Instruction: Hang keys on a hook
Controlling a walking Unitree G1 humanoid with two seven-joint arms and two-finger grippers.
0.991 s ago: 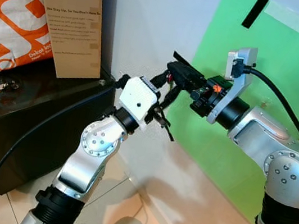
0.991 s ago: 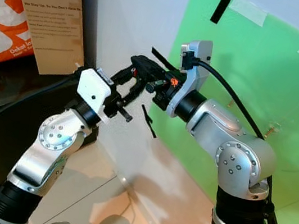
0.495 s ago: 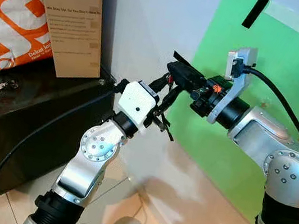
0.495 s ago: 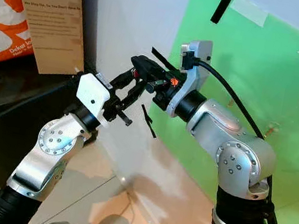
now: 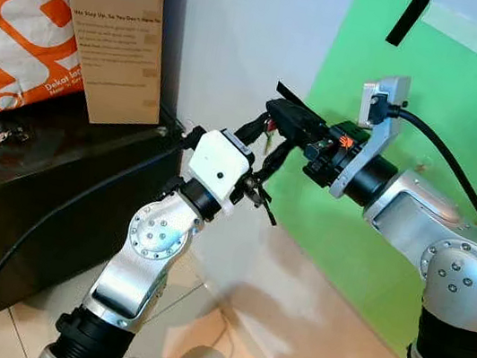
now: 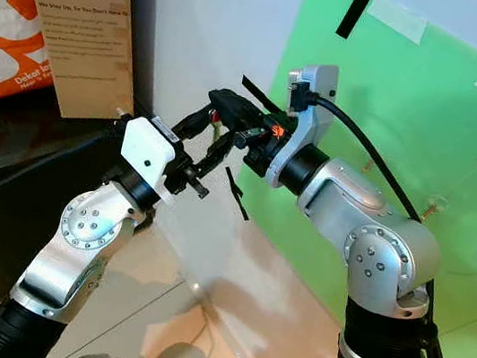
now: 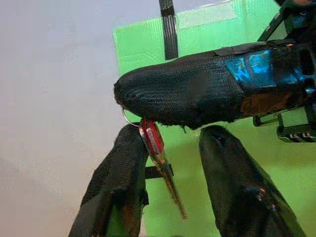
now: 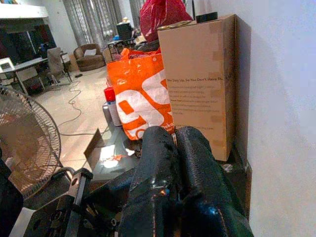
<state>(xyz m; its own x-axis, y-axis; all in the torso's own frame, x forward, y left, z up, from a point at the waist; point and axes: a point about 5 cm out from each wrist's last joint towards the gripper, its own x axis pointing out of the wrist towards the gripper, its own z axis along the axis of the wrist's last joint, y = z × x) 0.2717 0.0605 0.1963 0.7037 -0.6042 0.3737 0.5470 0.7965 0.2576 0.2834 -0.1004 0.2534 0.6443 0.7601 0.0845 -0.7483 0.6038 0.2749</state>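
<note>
Here the 2 grippers met in mid-air before the white wall, beside the green panel (image 5: 403, 169). The right gripper (image 5: 278, 113) had its 2 fingers pressed together on the ring of the keys (image 7: 154, 148), which dangled beneath its tips with the red-headed key's long axis pointing down and away. The left gripper (image 7: 173, 163) had its fingers apart, 1 on either side of the hanging key; the key lay touching or just beside 1 finger (image 7: 118, 177), well clear of the other. Judged from position, the left gripper had just let go and the right had taken the load. No hook could be identified with certainty, though small fittings showed on the green panel at the far right. The cardboard box (image 5: 112, 32) carried a heading reading roughly "We Stay Up, So You Don't Have To"; the orange bag (image 5: 16, 35) bore large white lettering, partly legible as "Deka".
</note>
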